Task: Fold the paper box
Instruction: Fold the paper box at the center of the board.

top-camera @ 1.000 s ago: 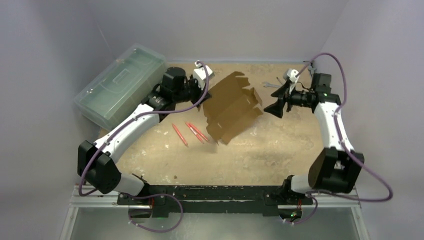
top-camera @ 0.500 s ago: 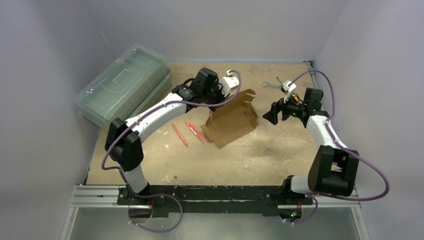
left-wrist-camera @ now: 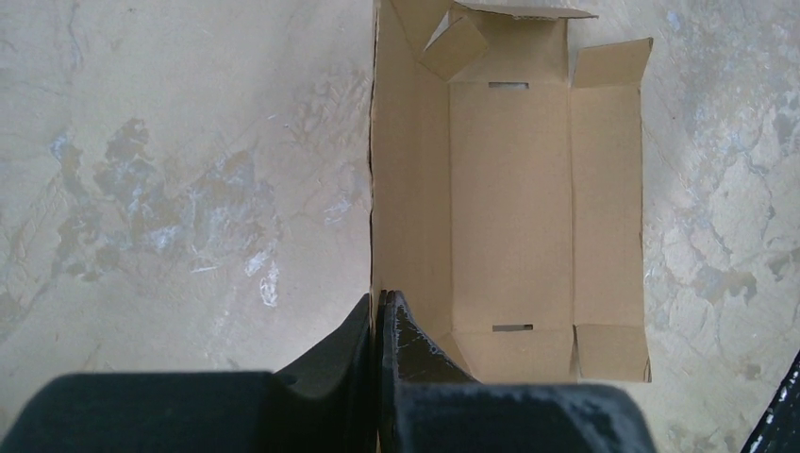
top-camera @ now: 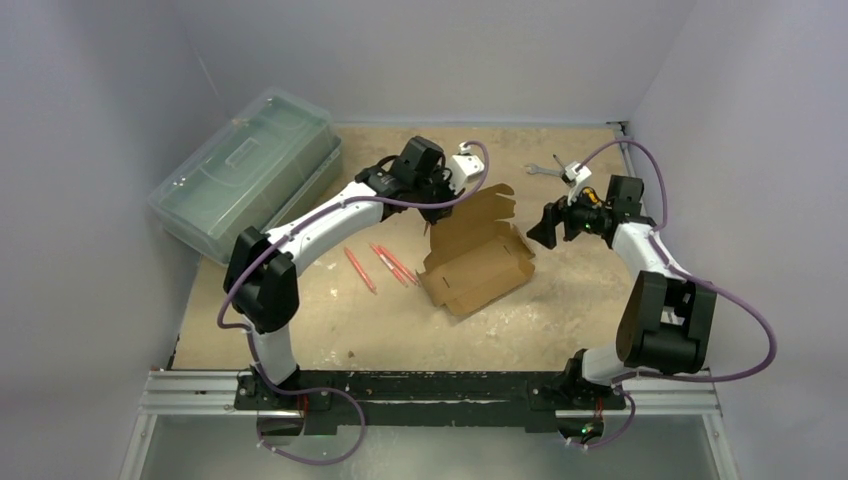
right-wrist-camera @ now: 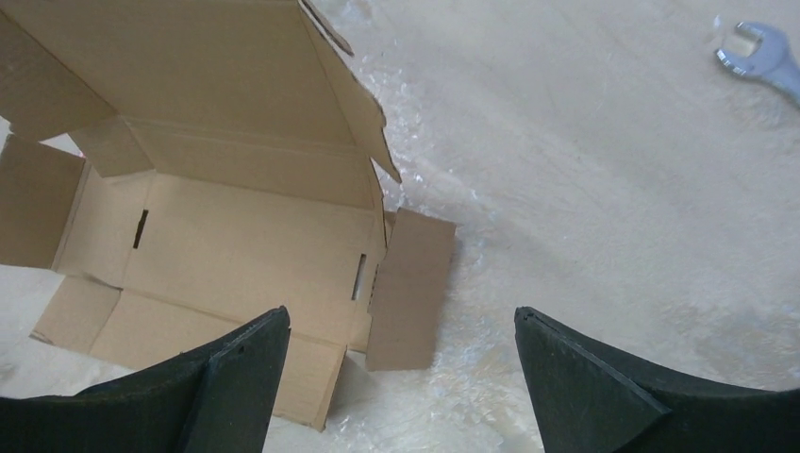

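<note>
The paper box [top-camera: 480,262] is a brown cardboard die-cut lying on the table, its bottom panel flat, side walls partly raised and the lid flap standing at the back. In the left wrist view the box [left-wrist-camera: 509,208] lies open with slots and end flaps showing. My left gripper [top-camera: 432,222] [left-wrist-camera: 379,297] is shut on the edge of its standing lid flap. My right gripper [top-camera: 541,226] [right-wrist-camera: 401,313] hovers open to the right of the box [right-wrist-camera: 236,236], above one end flap, with nothing between its fingers.
A large translucent green case [top-camera: 245,170] stands at the back left. Several red pens [top-camera: 380,262] lie just left of the box. A silver wrench [top-camera: 545,170] [right-wrist-camera: 759,57] lies at the back right, behind the right gripper.
The left arm has swung right and brought the box down from a raised, tilted sheet to lying on the table with its walls up. The right gripper has come down, still open.
</note>
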Robot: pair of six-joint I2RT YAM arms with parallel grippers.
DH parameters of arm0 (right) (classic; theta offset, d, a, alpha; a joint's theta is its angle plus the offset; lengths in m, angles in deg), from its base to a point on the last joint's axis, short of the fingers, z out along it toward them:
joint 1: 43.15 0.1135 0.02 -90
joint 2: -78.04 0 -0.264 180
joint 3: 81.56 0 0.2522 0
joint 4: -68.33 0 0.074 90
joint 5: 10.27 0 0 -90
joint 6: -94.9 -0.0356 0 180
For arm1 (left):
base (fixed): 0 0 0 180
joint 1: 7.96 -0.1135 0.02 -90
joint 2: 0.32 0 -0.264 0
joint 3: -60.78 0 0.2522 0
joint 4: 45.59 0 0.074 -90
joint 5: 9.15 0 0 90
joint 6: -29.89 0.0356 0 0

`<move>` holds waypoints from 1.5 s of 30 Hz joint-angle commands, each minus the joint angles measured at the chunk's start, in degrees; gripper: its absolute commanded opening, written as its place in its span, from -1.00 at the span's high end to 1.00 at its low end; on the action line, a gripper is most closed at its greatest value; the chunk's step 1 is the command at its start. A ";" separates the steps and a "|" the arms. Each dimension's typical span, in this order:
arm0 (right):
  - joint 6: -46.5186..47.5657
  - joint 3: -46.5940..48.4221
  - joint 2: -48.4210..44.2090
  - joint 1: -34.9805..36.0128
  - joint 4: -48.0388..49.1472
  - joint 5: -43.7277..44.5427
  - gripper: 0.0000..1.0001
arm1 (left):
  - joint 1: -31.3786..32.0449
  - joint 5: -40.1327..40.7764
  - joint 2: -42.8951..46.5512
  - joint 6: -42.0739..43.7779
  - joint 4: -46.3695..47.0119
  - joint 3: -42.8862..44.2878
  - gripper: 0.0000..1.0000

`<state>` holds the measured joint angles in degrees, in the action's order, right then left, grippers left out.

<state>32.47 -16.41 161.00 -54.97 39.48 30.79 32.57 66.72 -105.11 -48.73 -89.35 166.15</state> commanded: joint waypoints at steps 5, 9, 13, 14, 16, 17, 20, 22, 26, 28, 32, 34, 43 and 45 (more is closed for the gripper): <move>1.53 2.96 1.13 -0.24 -3.63 -1.02 -0.81 | -0.89 3.45 2.24 -2.10 3.32 0.99 1.00; -0.53 2.11 1.97 -0.02 -1.33 0.11 -0.79 | -0.90 2.00 2.22 -2.44 3.77 0.45 1.00; -1.89 2.16 3.25 0.84 0.11 3.32 -0.77 | -0.90 1.22 2.97 -2.67 5.32 -2.17 1.00; -1.97 2.32 3.72 1.07 0.06 3.81 -0.77 | -0.90 1.21 3.27 -2.66 5.90 -2.84 1.00; -1.70 2.70 4.72 1.93 -0.47 4.71 -0.75 | -0.90 1.37 3.85 -2.80 6.68 -3.83 1.00; -1.51 2.93 5.16 2.55 -0.61 5.53 -0.74 | -0.94 1.31 4.15 -2.87 7.33 -4.34 1.00; -1.86 3.50 6.21 4.94 0.01 8.41 -0.69 | -0.94 0.93 5.28 -3.23 8.78 -5.56 1.00; -2.51 3.91 6.97 6.18 0.62 10.69 -0.64 | -1.00 0.50 5.91 -3.45 9.47 -6.37 1.00; -3.50 4.67 8.04 7.21 2.12 14.19 -0.49 | -1.24 -0.13 7.06 -3.85 10.74 -8.33 1.00; -3.80 4.72 8.42 7.45 2.91 15.18 -0.42 | -1.18 -0.48 7.30 -4.15 11.28 -9.08 1.00; -3.76 5.27 9.36 8.11 2.76 16.28 -0.15 | -1.53 -1.13 7.79 -4.71 11.58 -9.43 1.00; -3.81 5.46 9.46 8.21 2.86 16.49 0.04 | -1.89 -1.71 8.13 -5.14 11.91 -9.76 1.00; -5.02 4.77 7.15 8.21 5.37 17.14 0.91 | -2.69 -4.61 9.05 -6.78 13.15 -10.40 1.00; -5.38 4.37 6.32 8.21 6.43 17.23 1.00 | -2.97 -5.57 9.29 -7.03 13.41 -10.53 1.00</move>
<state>28.06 -13.15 170.49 -46.90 42.41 47.29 30.28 64.36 -99.45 -54.15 -79.42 156.14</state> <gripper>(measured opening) 0.031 0.009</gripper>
